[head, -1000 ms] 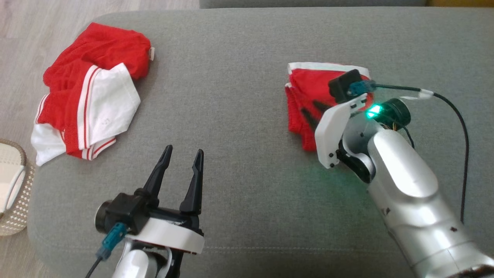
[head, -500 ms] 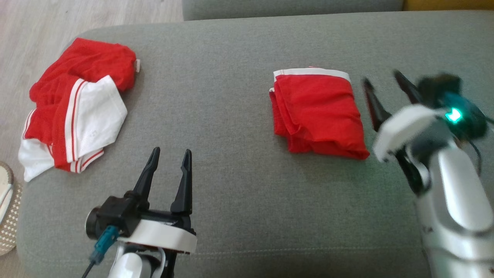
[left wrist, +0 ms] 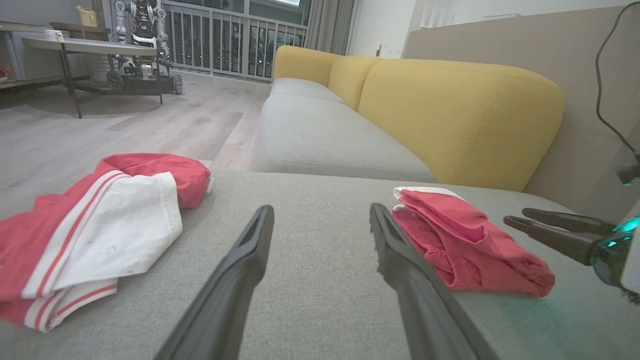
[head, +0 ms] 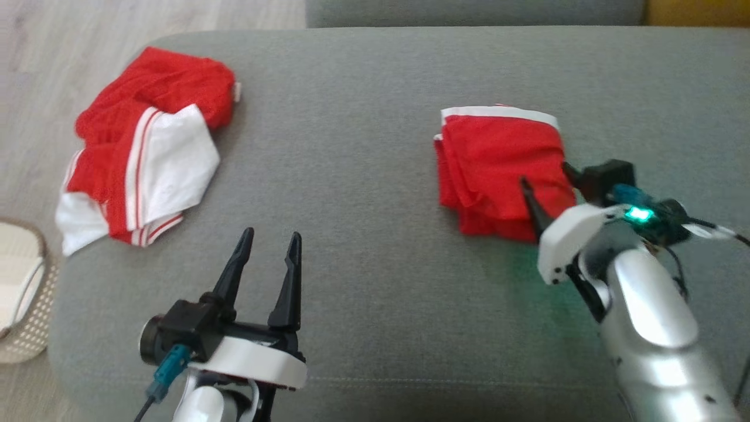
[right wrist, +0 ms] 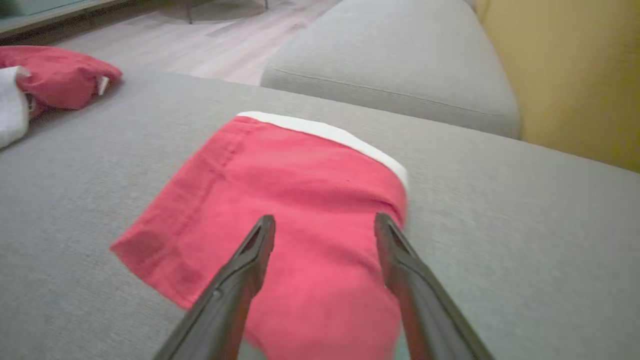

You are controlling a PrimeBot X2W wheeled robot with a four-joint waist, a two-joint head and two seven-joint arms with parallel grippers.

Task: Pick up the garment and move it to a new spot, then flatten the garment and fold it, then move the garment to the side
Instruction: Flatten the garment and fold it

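Observation:
The folded red garment (head: 498, 164) with a white waistband lies flat on the right half of the grey cushion (head: 363, 176). It also appears in the left wrist view (left wrist: 465, 240) and the right wrist view (right wrist: 300, 185). My right gripper (head: 545, 176) hangs open over the garment's near right corner, holding nothing. Its two fingers frame the red cloth in the right wrist view (right wrist: 324, 220), and it enters the left wrist view from the right (left wrist: 517, 216). My left gripper (head: 272, 233) stands open and empty near the cushion's front left (left wrist: 320, 209).
A second garment (head: 140, 152), crumpled red and white, lies at the cushion's far left (left wrist: 100, 225) (right wrist: 55, 75). A woven basket (head: 23, 305) stands on the floor at the left. A yellow sofa back (left wrist: 450, 110) rises behind another grey cushion.
My right gripper opened, let go of the folded garment, swung off to its right, and now sits at its near right corner. The head camera shifted. The left gripper kept still.

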